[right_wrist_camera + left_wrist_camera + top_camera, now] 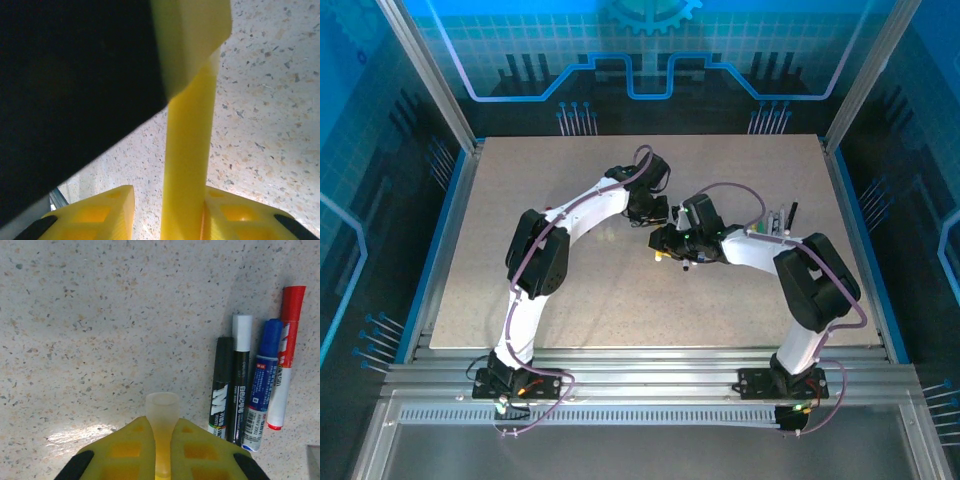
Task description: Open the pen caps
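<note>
Looking down, we see the left claw (648, 212) and right claw (665, 243) meeting mid-frame, spare pens (778, 222) just right of them. At the left wrist, that claw pinches a pale pen end (161, 407) pointing up-frame, with four markers (239, 385) lying lengthwise up-frame at right. At the right wrist, a yellow pen (187, 150) runs vertically between the fingers (105, 210); we cannot tell if it is gripped, and a black housing (65, 90) blocks the upper left.

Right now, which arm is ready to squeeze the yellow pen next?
Right: the right pincer straddles the slim yellow plastic pen with a gap beside one finger; the left pincer is shut on its pale end.
</note>
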